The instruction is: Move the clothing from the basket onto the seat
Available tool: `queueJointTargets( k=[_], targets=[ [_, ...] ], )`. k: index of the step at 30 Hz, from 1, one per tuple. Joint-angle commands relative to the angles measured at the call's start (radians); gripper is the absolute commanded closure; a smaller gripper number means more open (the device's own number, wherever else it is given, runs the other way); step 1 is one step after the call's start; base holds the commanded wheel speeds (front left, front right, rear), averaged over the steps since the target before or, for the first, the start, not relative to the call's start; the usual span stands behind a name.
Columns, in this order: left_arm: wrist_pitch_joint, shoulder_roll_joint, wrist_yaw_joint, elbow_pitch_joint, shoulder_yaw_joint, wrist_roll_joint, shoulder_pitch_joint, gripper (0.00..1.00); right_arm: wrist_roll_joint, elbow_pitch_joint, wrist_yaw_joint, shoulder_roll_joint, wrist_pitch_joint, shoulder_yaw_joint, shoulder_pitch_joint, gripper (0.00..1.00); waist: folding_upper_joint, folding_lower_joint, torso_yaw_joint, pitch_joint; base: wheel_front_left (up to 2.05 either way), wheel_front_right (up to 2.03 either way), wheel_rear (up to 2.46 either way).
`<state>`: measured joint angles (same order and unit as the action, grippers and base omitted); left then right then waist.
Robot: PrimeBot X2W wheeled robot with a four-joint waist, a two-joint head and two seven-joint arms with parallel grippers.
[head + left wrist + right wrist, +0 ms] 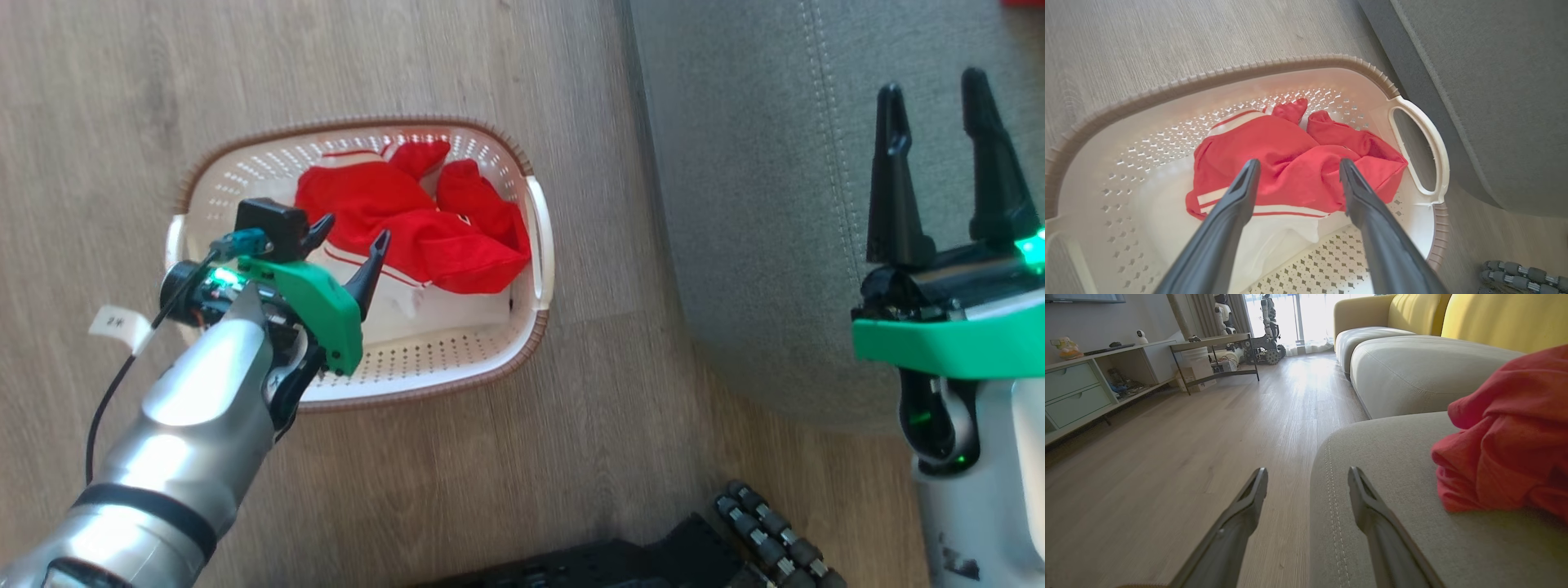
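Crumpled red clothing (424, 224) with white-striped trim.

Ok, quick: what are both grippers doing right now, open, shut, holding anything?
Left gripper: open, empty, pointing at the clothing in the basket.
Right gripper: open, empty, at the seat.

The clothing (1290, 163) is glowing bright red, with white stripes running along one edge. The basket (1126, 163) is looking creamy white with little holes all over and a brown rim, and the seat (759, 204) is showing plain grey with a pale stitched line.
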<state>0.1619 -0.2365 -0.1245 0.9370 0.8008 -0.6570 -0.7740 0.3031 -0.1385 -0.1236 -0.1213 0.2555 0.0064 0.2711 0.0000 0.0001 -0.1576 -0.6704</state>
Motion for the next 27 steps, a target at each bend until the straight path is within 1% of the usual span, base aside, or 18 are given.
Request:
queueJointTargets(
  k=[1,7,11,17,22,27],
  targets=[
    [-0.005,-0.015,-0.006,-0.006,0.004,-0.021,-0.026,0.0,-0.008,-0.041,-0.007,0.007,0.006,0.02,0.014,0.0,0.0,-0.0001,-0.011,-0.026,0.0,0.0,0.0],
    [-0.041,-0.034,-0.006,0.033,0.082,-0.09,-0.087,0.0,-0.011,-0.05,-0.007,0.018,0.006,0.028,0.034,0.0,0.0,-0.0001,-0.028,-0.08,0.0,0.0,0.0],
    [-0.064,-0.057,-0.006,0.056,0.121,-0.134,-0.129,0.0,-0.014,-0.061,-0.007,0.025,0.006,0.029,0.045,0.0,0.0,-0.0001,-0.036,-0.123,0.0,0.0,0.0],
    [-0.103,-0.077,-0.006,0.105,0.151,-0.199,-0.189,0.0,-0.021,-0.073,-0.007,0.034,0.006,0.03,0.055,0.0,0.0,-0.0001,-0.039,-0.18,0.0,0.0,0.0],
    [-0.133,-0.078,-0.006,0.131,0.165,-0.235,-0.221,0.0,-0.024,-0.08,-0.007,0.039,0.006,0.034,0.064,0.0,0.0,-0.0001,-0.041,-0.211,0.0,0.0,0.0],
    [-0.183,-0.083,-0.006,0.141,0.202,-0.279,-0.261,0.0,-0.03,-0.086,-0.007,0.044,0.006,0.041,0.075,0.0,0.0,-0.0001,-0.047,-0.253,0.0,0.0,0.0]
  ],
)
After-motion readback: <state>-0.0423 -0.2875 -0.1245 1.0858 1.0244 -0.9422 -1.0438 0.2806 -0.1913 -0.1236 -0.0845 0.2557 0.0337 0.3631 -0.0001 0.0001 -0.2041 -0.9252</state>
